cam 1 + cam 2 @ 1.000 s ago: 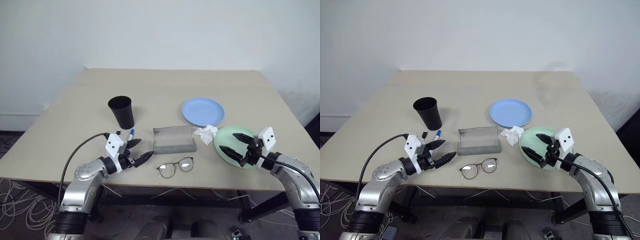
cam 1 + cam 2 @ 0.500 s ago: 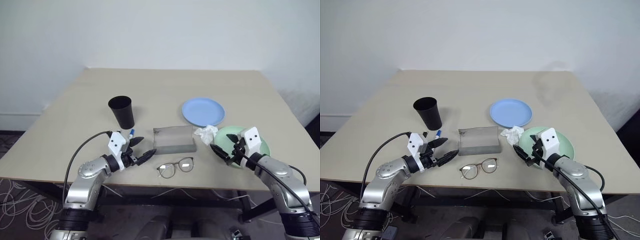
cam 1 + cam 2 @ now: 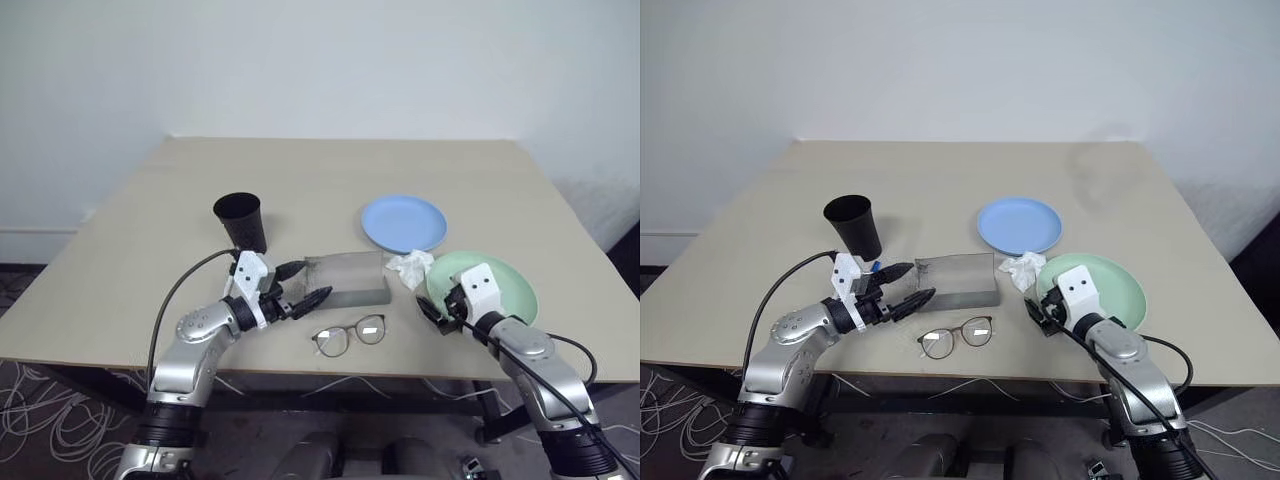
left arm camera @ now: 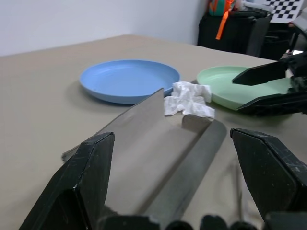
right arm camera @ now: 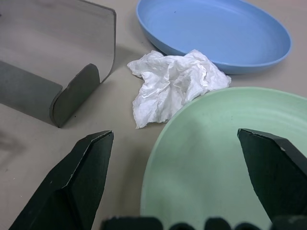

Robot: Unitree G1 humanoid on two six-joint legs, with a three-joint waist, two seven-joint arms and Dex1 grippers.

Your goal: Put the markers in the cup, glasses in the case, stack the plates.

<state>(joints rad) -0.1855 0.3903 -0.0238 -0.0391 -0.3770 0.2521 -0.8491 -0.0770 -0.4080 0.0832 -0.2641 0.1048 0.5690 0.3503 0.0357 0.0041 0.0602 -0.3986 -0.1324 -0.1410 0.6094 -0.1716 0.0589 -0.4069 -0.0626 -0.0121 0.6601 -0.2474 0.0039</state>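
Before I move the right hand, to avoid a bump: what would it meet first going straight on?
Most likely the mint green plate, whose near rim lies between the open right hand's fingers; the white tissue lies just beyond.

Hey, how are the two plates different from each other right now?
The blue plate lies farther back on the table; the green plate lies near the front edge. The right gripper, open, sits at the green plate's rim, while no gripper is near the blue plate. Both are round, shallow, alike in size and bare, with a crumpled tissue between them.
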